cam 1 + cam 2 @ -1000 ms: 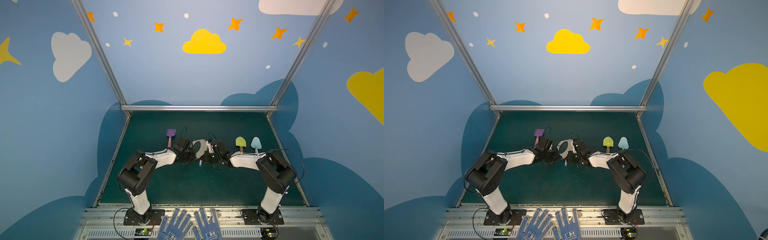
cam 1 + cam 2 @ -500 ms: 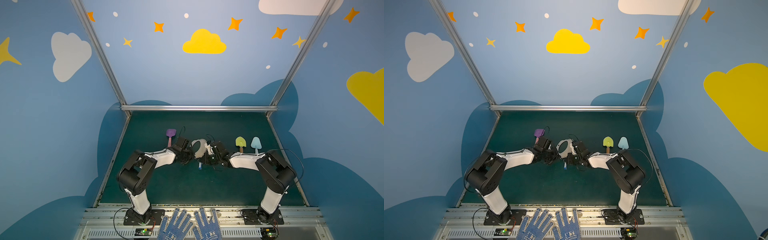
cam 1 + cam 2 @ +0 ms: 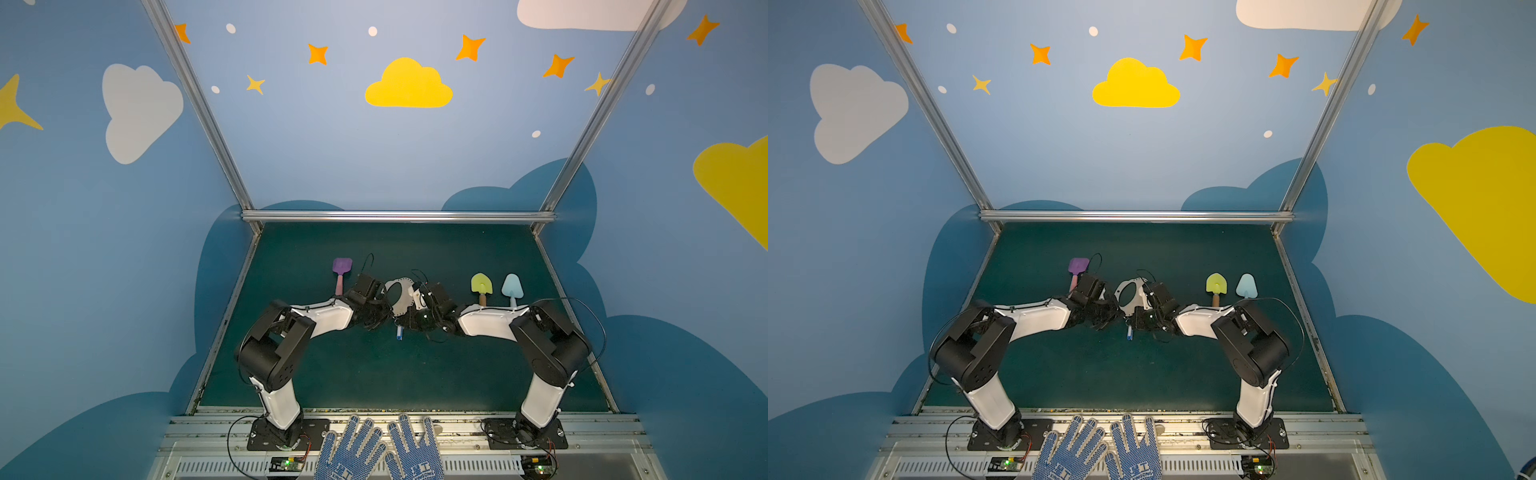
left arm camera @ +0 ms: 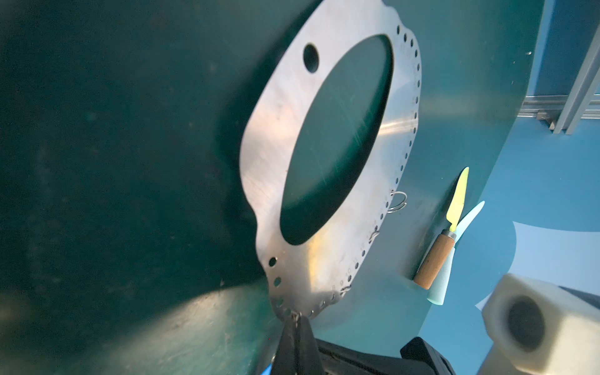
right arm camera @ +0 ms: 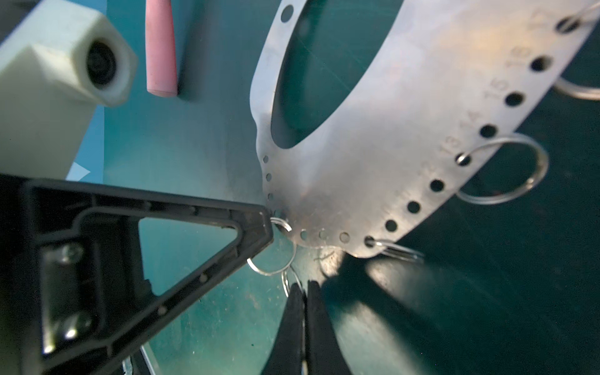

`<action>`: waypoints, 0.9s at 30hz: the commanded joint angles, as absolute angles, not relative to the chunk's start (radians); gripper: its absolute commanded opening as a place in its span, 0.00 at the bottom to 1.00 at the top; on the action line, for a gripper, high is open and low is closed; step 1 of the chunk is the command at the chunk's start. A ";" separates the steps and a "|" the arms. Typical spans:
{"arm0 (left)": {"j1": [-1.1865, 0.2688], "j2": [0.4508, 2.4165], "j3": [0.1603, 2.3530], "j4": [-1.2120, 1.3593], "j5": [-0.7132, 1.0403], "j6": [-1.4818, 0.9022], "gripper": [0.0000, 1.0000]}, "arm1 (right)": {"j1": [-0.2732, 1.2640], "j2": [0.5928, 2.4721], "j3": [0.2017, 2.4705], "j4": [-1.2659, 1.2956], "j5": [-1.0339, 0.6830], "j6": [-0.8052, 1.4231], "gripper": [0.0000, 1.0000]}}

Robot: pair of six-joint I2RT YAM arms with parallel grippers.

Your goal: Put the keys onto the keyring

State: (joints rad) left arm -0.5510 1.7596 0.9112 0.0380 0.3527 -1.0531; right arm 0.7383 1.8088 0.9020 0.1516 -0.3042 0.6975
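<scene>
My left gripper (image 4: 294,319): clamped on the rim of the keyring (image 4: 269,146). My right gripper (image 5: 305,287): pinching a thin wire loop (image 5: 284,281) (just beside that rim). The keys (image 3: 399,332): dangling just below both in top views; the loop shows only from the right wrist.

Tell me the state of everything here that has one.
Keyring, tilted, held at its edge.
Left claw, shut on the keyring's edge.
Right claw, shut on a wire ring.
Keys, tag below the claws; attachment unclear.
Purple shovel, green shovel, blue shovel, lying flat.
</scene>
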 commanded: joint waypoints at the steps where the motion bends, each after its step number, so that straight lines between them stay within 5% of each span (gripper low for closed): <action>1: -0.570 1.773 0.908 0.032 0.376 -1.048 0.04 | 0.739 1.802 0.912 0.184 -0.279 0.698 0.00; 27: -0.602 1.799 0.965 -0.035 0.368 -1.005 0.04 | 0.675 1.726 0.813 0.366 -0.277 0.813 0.00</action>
State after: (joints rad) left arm -0.5983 1.7786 0.9558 0.0113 0.3546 -1.0248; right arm 0.6827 1.7645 0.8101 0.2710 -0.2852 0.8001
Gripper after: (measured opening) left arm 0.047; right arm 0.055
